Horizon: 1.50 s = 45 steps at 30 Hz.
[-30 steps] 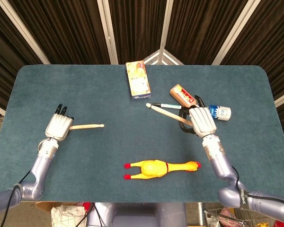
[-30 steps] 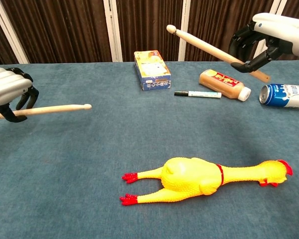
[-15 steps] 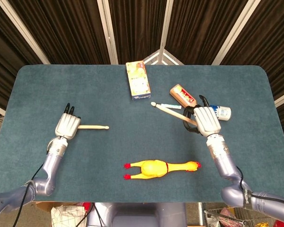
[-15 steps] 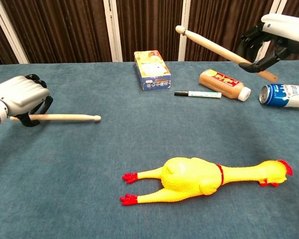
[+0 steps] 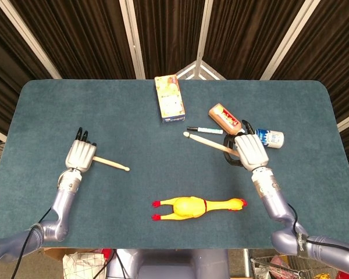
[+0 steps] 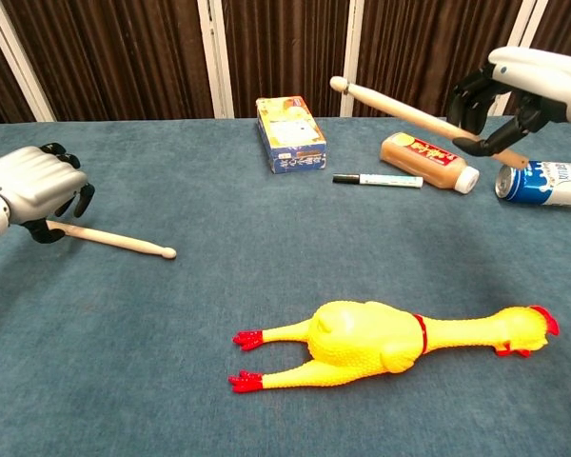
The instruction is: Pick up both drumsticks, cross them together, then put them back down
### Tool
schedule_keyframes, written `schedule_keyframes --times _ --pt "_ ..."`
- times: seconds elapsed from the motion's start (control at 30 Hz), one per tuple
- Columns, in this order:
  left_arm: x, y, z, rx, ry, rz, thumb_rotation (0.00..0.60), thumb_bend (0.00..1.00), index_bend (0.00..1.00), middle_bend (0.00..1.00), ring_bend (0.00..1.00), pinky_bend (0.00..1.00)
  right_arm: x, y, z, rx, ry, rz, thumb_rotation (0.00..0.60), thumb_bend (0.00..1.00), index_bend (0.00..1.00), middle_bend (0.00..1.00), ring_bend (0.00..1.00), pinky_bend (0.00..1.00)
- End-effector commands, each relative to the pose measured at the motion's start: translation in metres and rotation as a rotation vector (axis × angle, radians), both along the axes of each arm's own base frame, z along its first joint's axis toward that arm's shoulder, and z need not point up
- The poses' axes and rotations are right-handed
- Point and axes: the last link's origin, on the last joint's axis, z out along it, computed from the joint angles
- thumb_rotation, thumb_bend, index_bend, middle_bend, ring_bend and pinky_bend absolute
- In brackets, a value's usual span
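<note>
Head view: left robot hand point(image 5: 81, 156) opening to let go of one drumstick point(image 5: 111, 163), tip angled toward the counter point(image 5: 134, 192) middle. Right robot hand point(image 5: 250, 151) clamped on the other drumstick point(image 5: 208, 141), tip pointing left, near the marker point(image 5: 205, 130), bottle point(image 5: 224, 117) and can point(image 5: 270, 138). Box point(image 5: 169, 98) at the far side, rubber chicken point(image 5: 198, 206) near the front edge. Sticks well apart, not crossed.

Chest view: left robot hand point(image 6: 30, 190) low, its drumstick point(image 6: 114, 240) sloping down, tip close to or touching the counter point(image 6: 219, 314); cannot tell which. Right robot hand point(image 6: 514, 90) raised, its drumstick point(image 6: 409, 109) clear above the bottle point(image 6: 428, 160) and marker point(image 6: 378, 179).

Judged step: left stick being set down, right stick still held. Next: leave the left stick on the counter and withdraw the left hand, then lower the right stick to the counter, keeping clear of the rubber chicken point(image 6: 381, 338).
</note>
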Motion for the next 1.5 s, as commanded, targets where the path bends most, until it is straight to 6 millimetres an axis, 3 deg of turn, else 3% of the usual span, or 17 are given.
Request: schedule_keyframes --times 0.03,0.23,0.43,0.6,0.77,0.93,1.2,1.5 --pt "0.0 -0.002 0.008 0.009 -0.008 0.013 0.6 0.44 0.43 0.48 0.11 0.06 -0.006 0.002 -0.012 -0.01 0.065 0.026 0.6 0.52 0.72 0.62 0.44 0.05" --pt "0.012 -0.006 0.03 0.025 -0.068 0.03 0.6 0.44 0.34 0.45 0.11 0.05 -0.026 0.002 -0.033 -0.033 0.194 0.058 0.6 0.52 0.72 0.62 0.44 0.05" --pt "0.029 -0.006 0.063 0.077 -0.15 0.028 0.6 0.44 0.25 0.28 0.04 0.05 -0.044 0.006 -0.057 -0.038 0.304 0.073 0.6 0.52 0.72 0.62 0.44 0.05" --pt "0.045 -0.009 0.089 0.102 -0.338 0.05 0.6 0.43 0.23 0.17 0.0 0.05 -0.056 0.01 -0.071 -0.019 0.358 0.067 0.6 0.52 0.72 0.62 0.44 0.05" --pt "0.058 -0.011 0.113 0.114 -0.518 0.068 0.6 0.42 0.22 0.15 0.0 0.05 -0.059 0.011 -0.079 0.002 0.372 0.061 0.6 0.52 0.72 0.62 0.44 0.05" --pt "0.061 -0.014 0.132 0.128 -0.553 0.052 0.6 0.42 0.22 0.14 0.0 0.05 -0.055 0.013 -0.087 0.018 0.376 0.067 0.6 0.52 0.72 0.62 0.44 0.05" --pt "0.059 -0.016 0.14 0.134 -0.559 0.062 0.6 0.42 0.2 0.14 0.0 0.05 -0.053 0.016 -0.091 0.042 0.418 0.037 0.6 0.52 0.46 0.56 0.44 0.05" --pt "0.06 -0.015 0.145 0.141 -0.583 0.036 0.6 0.42 0.16 0.0 0.0 0.05 -0.045 0.018 -0.085 0.062 0.425 -0.045 0.6 0.52 0.34 0.5 0.44 0.05"
